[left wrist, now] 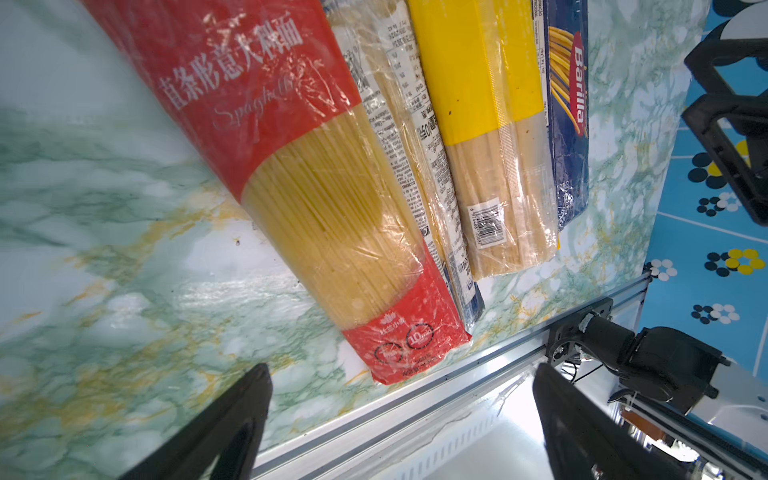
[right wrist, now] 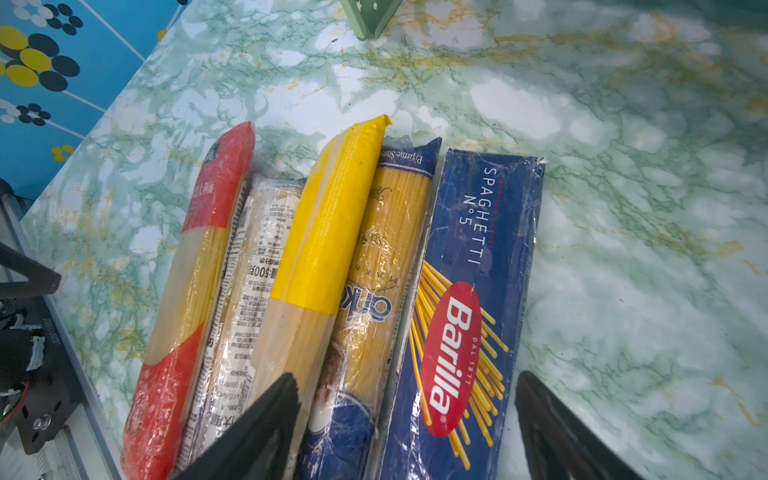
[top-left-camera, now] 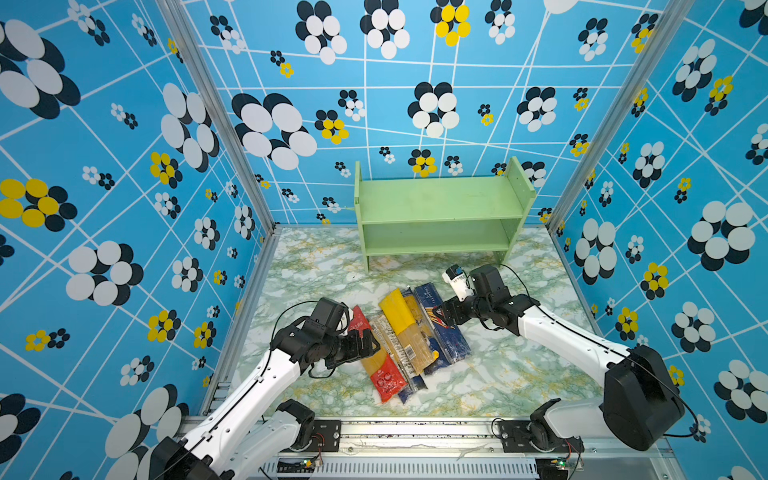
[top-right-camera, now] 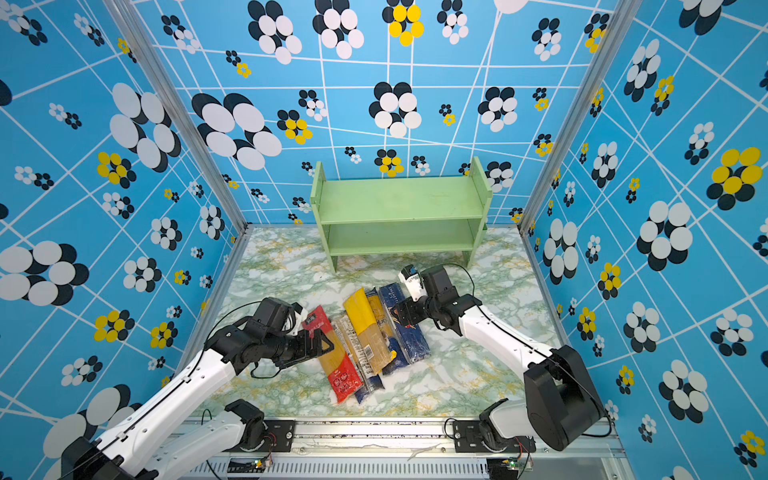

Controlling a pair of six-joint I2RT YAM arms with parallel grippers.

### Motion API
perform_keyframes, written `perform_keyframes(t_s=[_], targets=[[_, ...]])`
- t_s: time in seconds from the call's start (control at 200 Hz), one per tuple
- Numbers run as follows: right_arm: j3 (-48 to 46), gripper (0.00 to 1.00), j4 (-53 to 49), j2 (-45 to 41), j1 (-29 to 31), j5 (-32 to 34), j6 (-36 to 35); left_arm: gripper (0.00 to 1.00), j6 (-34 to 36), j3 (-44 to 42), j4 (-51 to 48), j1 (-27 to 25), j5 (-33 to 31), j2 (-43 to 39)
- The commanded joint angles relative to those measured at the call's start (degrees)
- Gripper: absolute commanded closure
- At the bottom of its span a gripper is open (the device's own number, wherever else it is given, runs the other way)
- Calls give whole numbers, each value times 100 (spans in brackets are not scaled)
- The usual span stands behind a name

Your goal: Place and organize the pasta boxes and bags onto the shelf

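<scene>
The marbled tabletop [top-left-camera: 498,382] bears the green shelf [top-left-camera: 440,199] at the back and five spaghetti packs [top-left-camera: 399,328] side by side.

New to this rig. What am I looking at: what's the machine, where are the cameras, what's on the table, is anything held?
Two robot arms work at a marbled table. Both top views come from one stereo camera overhead. The other two pictures come from a camera on each arm's wrist, looking past its fingers. Five spaghetti packs lie side by side: red bag, clear bag, yellow bag, blue bag, Barilla box. The green shelf at the back is empty. The left end effector hovers open above the red bag, the right end effector above the box. Nothing is held.
</scene>
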Motion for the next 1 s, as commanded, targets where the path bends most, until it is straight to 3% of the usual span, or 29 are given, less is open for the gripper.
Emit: perform_keyframes(t_s=[0.0,0.185,0.435,0.635,1.0], targets=[[15,16,153,131,36,78,-34,1,-680,-306,-42,-102,-81,-95],[-14,16,186,160,37,111,-36,1,-1095,-366,68,-417,-382,365],[-59,16,150,129,37,164,-76,1,-1703,-726,1012,-654,-247,662],[-132,16,177,83,36,190,-88,1,-1742,-801,1524,-701,-313,1091],[-296,16,212,-145,37,259,-100,1,-1339,-118,2110,-929,-45,2279]])
